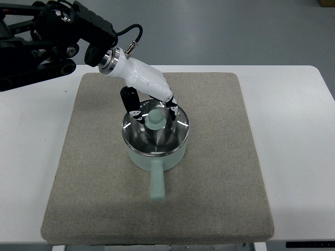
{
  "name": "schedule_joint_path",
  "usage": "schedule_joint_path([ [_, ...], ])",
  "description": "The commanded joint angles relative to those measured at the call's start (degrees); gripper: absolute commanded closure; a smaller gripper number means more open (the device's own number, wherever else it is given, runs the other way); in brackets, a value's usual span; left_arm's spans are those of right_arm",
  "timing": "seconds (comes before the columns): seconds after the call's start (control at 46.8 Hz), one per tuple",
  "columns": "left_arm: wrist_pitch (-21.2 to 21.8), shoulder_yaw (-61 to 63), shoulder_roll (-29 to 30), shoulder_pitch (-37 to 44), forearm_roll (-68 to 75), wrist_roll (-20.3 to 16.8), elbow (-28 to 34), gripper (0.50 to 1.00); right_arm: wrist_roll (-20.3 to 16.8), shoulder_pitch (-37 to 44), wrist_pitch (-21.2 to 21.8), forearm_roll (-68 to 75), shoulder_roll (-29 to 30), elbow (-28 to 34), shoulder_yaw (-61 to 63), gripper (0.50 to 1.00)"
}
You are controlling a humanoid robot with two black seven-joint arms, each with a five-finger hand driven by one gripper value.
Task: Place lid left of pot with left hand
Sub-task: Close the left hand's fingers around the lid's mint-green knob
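The white-shelled left hand with black finger segments reaches in from 10 o'clock and hangs over the far rim of the pot, its dark fingers pointing down on either side of the pale green knob; they look loosely spread around it rather than closed, and whether any pad touches the knob or the lid I cannot tell from this steep angle. The round steel-rimmed glass lid sits seated on the mint-green pot, near the middle of the grey felt-like mat, and it is not yet lifted. I judge the lid to be light, rigid and thin; its smooth glass suggests a slippery surface, so the flat face and rim offer poor purchase. The knob at its centre, a short stub that appears to flare at the base, is the sensible place to take hold, pinched from 2 sides above the flare. A steel-rimmed glass lid on a pot rim will clatter and may slide if set down tilted, though the mat should damp that. The lid reflects the hand and shows a few white marks near its edge. The pot's straight pale green handle points to 6 o'clock. The mat lies on a white table, and there is open mat at 9 o'clock of the pot for the lid. No right arm shows.
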Motion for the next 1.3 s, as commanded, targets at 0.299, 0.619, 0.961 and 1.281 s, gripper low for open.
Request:
schedule_joint_path([
  [0.299, 3.8, 0.1, 0.0, 0.8, 0.1, 0.1, 0.2, 0.712, 0.0, 0.0, 0.0, 0.0, 0.0, 0.0, 0.0, 0.576],
  [0.619, 3.6, 0.4, -0.1, 0.7, 0.4, 0.1, 0.1, 0.823, 0.0, 0.0, 0.0, 0.0, 0.0, 0.0, 0.0, 0.576],
  [0.961, 3.7, 0.4, -0.1, 0.8, 0.5, 0.1, 0.1, 0.881, 0.0, 0.0, 0.0, 0.0, 0.0, 0.0, 0.0, 0.576],
  [1.281, 2.4, 0.6, -0.1, 0.7, 0.5, 0.1, 0.1, 1.0, 0.0, 0.0, 0.0, 0.0, 0.0, 0.0, -0.1, 0.576],
])
